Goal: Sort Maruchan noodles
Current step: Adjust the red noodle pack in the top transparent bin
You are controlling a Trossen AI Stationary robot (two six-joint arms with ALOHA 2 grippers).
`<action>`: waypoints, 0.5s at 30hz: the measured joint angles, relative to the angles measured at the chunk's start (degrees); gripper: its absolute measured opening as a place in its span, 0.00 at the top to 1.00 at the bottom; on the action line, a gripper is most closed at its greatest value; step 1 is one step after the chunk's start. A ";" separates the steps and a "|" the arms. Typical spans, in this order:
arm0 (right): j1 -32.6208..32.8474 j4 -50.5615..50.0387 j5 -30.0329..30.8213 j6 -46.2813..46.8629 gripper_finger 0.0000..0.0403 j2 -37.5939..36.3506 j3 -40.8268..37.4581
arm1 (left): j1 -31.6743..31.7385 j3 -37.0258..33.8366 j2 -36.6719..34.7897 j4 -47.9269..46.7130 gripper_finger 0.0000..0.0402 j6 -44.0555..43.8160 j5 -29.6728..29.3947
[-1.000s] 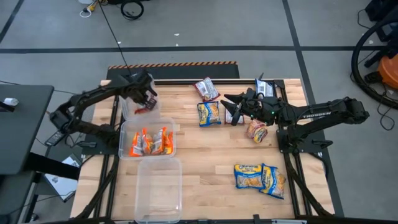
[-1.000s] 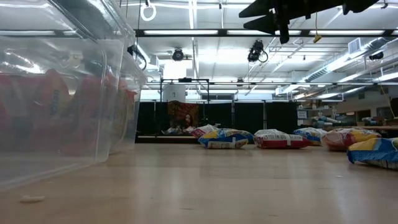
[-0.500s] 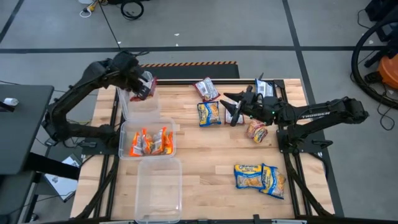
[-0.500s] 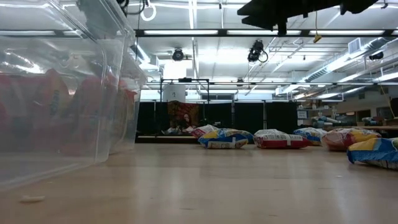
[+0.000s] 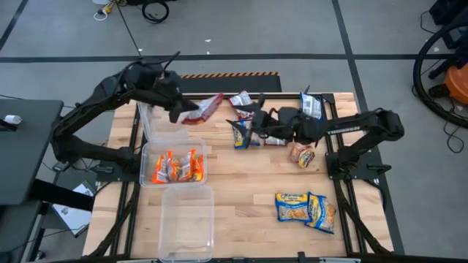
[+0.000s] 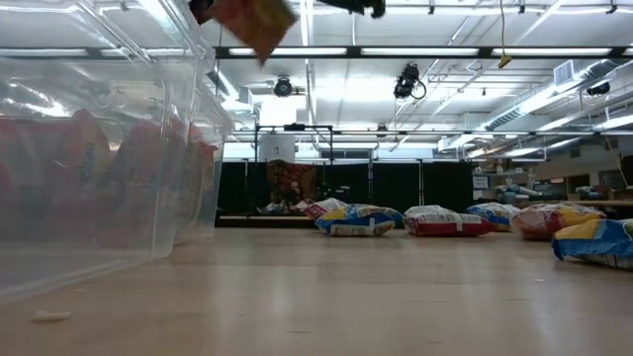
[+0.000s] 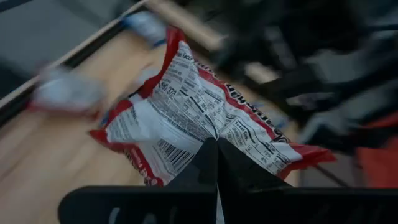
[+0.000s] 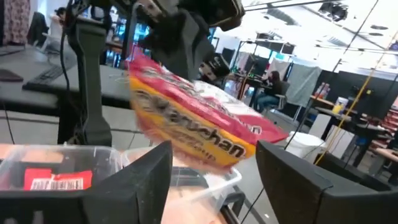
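My left gripper (image 5: 184,111) is shut on a red Maruchan packet (image 5: 207,107), held in the air past the far clear bin (image 5: 162,123); the low view shows the packet (image 6: 253,22) high up. My right gripper (image 5: 245,124) is open and points at that packet (image 8: 199,130) from the table's right; its fingers stand apart just short of it. Orange packets lie in the middle bin (image 5: 175,166). Blue-and-yellow packets (image 5: 246,135) (image 5: 306,207) and red ones (image 5: 241,102) (image 5: 301,153) lie flat on the wood. My left gripper pinches the red packet between its two shut fingers at an edge on its printed back (image 7: 214,138). The fingers come from the table's left, slanting a little downward. The packet sticks out beyond the fingertips, lifted clear of table and bins.
A third clear bin (image 5: 186,219) stands at the near left edge. The far bin is empty. Another packet (image 5: 311,106) lies at the far right. Bare wood shows in the table's middle and near side.
My left gripper has risen from over the far bin and swung toward the table's middle, carrying the red packet up and clear. My right gripper has moved toward the table's left, to a spot just short of the packet.
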 joint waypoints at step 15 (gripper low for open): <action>0.86 -7.41 -12.74 -0.82 0.24 -8.22 5.54 | -8.55 0.00 -0.02 19.70 1.00 0.42 21.22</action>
